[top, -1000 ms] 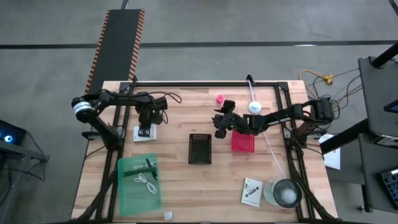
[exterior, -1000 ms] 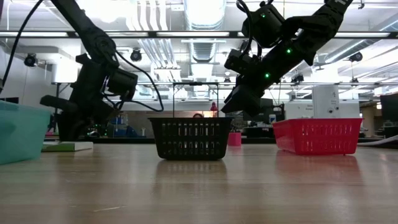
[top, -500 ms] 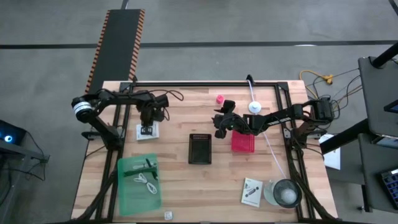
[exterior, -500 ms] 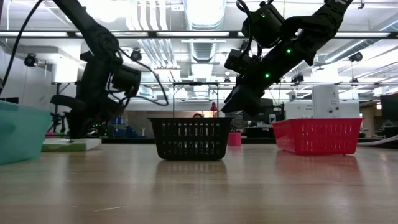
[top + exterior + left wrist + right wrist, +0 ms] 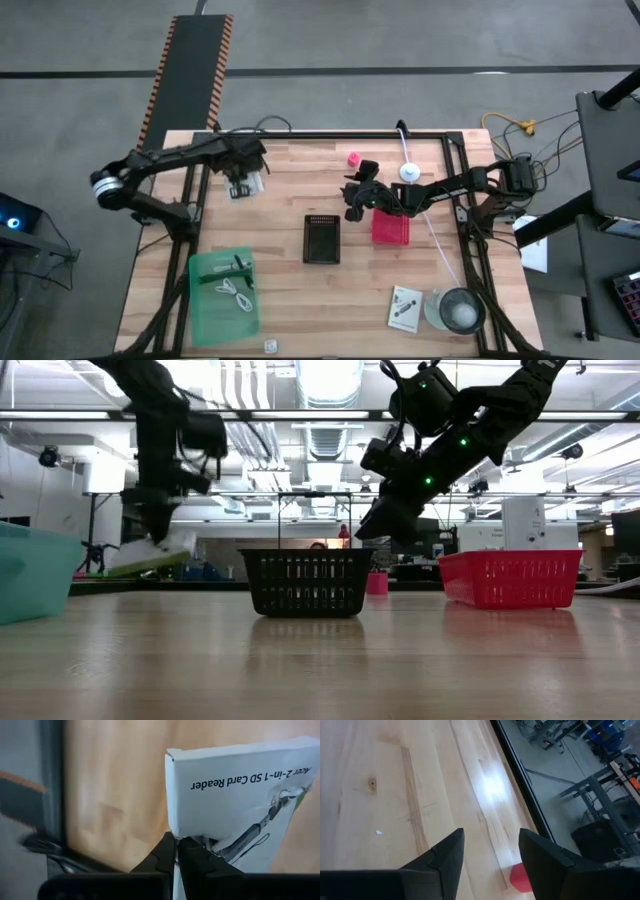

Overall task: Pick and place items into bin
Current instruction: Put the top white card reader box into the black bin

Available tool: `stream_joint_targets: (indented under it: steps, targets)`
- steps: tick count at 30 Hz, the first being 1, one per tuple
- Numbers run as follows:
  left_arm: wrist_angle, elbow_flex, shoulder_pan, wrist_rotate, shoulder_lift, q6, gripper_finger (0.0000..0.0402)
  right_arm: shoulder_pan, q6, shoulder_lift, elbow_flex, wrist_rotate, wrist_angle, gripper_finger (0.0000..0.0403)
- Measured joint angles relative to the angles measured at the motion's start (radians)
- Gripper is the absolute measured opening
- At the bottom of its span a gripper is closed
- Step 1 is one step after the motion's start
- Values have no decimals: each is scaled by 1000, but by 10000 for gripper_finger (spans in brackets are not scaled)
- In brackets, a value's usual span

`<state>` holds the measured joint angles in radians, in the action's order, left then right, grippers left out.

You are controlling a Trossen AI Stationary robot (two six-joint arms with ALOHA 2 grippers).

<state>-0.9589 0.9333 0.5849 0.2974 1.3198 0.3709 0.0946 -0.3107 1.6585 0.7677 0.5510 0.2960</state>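
a pale wooden counter [image 5: 300, 290] with a dark frame along its edges carries everything. near its middle sits a small black basket [image 5: 321, 238], and just to the right of it a red basket [image 5: 390, 229]. a translucent green bin [image 5: 223, 292] stands at the front left, holding a coiled white cable [image 5: 236, 294] and a dark item. at the front right lies a white printed card [image 5: 404, 308], just beside a round clear lidded container [image 5: 456, 310]. toward the back edge rests a tiny red knob [image 5: 353, 158], and near it a white disc [image 5: 409, 172] on a white cord. a small pale piece [image 5: 269, 346] sits at the very front edge.
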Motion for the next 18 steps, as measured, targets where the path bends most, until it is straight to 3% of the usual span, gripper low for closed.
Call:
stream_joint_targets:
  steps: [8, 18]
  targets:
    - [255, -5, -65, -8, -129, 23, 0, 0, 106, 0, 0, -6, 97, 164]
    - [678, -77, -149, -4, -62, 115, 0, 0, 126, 0, 1, -9, 251, 189]
